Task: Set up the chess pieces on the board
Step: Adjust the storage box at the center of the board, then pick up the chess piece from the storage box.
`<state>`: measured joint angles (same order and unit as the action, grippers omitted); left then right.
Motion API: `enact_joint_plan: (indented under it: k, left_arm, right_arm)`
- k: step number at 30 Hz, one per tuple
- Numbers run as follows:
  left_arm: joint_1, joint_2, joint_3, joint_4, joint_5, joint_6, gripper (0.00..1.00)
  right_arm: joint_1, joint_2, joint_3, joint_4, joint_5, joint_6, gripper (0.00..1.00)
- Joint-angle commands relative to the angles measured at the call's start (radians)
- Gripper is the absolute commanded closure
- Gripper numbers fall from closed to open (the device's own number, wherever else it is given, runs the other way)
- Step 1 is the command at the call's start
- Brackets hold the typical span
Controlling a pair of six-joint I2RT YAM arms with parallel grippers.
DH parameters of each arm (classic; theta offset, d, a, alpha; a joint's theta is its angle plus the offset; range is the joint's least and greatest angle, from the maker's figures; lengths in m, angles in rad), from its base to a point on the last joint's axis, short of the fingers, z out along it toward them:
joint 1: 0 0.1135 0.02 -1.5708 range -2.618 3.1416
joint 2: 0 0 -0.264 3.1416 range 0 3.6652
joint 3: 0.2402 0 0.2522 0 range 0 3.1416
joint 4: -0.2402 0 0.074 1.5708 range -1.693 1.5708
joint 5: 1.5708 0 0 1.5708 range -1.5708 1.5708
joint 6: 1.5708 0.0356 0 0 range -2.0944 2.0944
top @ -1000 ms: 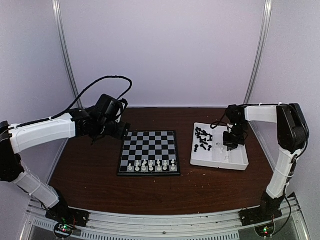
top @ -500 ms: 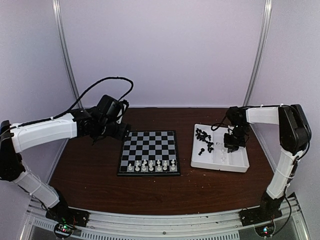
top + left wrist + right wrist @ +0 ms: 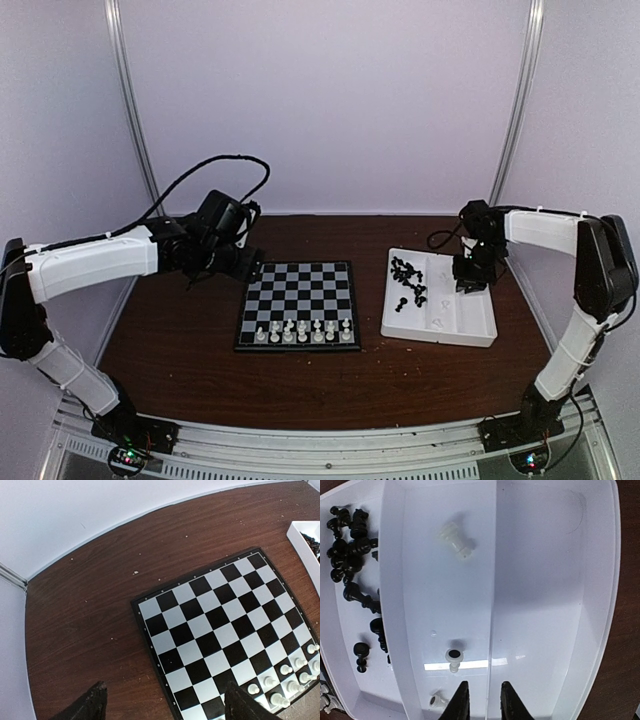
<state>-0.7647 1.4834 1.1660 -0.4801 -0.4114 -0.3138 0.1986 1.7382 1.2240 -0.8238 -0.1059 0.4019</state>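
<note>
The board lies at the table's middle, with a row of white chess pieces on its near edge. My left gripper hovers open and empty over the board's far left corner; the left wrist view shows its fingertips wide apart above the board and white pieces. My right gripper is over the white tray. In the right wrist view it is narrowly open and empty, straddling a tray divider. Three white pieces lie in the middle compartment, and black pieces in the left one.
Black pieces are heaped in the tray's left compartment, one black pawn apart from them. The tray's right compartment holds nothing. White walls close in the brown table at the back and sides.
My right gripper has risen a little over the tray. My left arm has shifted slightly toward the board.
</note>
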Motion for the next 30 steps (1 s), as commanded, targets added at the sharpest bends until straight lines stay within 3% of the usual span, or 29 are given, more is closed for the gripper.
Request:
enact_joint_plan:
  k: [1,9,30]
  left_arm:
    - [0.008,0.009,0.029,0.035,0.014,-0.006,0.19]
    - [0.008,0.014,0.025,0.037,0.021,-0.006,0.19]
    - [0.008,-0.02,0.004,0.037,0.01,-0.007,0.19]
  right_arm:
    - [0.022,-0.081,-0.001,-0.026,0.03,-0.03,0.77]
    - [0.079,-0.078,0.026,-0.029,0.006,-0.016,0.77]
    - [0.096,0.159,0.041,0.095,0.029,0.066,0.79]
